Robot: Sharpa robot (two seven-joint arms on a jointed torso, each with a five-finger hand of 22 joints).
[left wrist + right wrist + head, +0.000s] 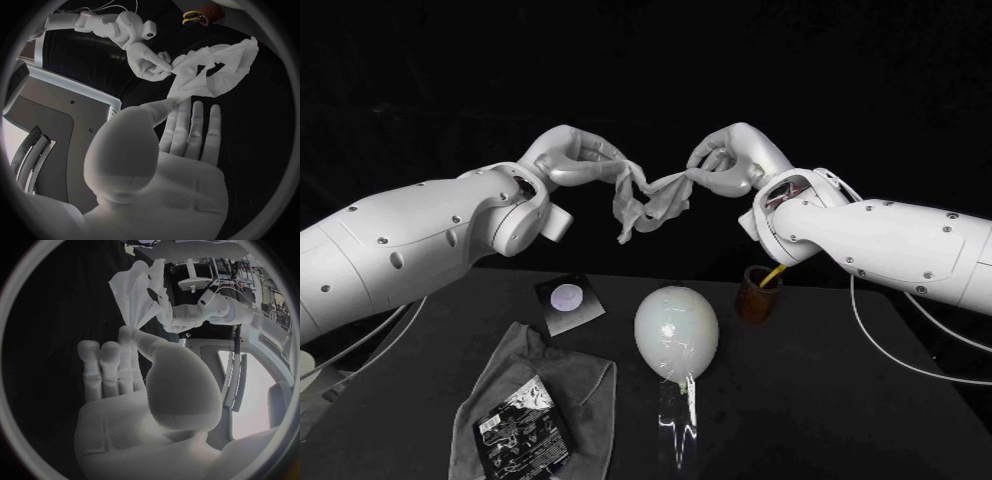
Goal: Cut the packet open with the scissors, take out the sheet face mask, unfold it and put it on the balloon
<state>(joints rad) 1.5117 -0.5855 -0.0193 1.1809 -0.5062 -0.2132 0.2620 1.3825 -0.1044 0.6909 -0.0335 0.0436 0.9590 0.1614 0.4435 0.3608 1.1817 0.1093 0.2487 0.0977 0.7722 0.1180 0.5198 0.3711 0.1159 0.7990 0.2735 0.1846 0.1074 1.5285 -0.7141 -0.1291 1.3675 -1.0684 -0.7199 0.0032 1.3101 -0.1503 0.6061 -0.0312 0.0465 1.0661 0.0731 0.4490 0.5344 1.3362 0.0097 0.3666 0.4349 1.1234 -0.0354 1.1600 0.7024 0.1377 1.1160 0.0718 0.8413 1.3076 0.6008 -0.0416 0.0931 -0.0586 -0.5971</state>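
Both my arms slant up and inward from either side, and the hands meet high over the back edge of the counter (855,405). My left hand (571,157) and my right hand (736,155) face each other, close but not touching. The sheet mask (646,205) is strung between them.

On the left, my fingers (199,125) lie straight and side by side, while the thumb pinches an edge of the mask against the nearest one. The right wrist view shows a thumb-and-finger pinch on the mask's edge, the other fingers curled in. So both hands are grasping the mask. It is crumpled and part folded, sagging in a loop with one end hanging down, well above everything on the counter.

The balloon (676,332) stands near the middle of the counter, below the mask. The packet (524,428) lies near the front edge on the left, on a grey cloth (586,385). The scissors (769,277) stand in a cup (757,298) by the back edge, under my right wrist.
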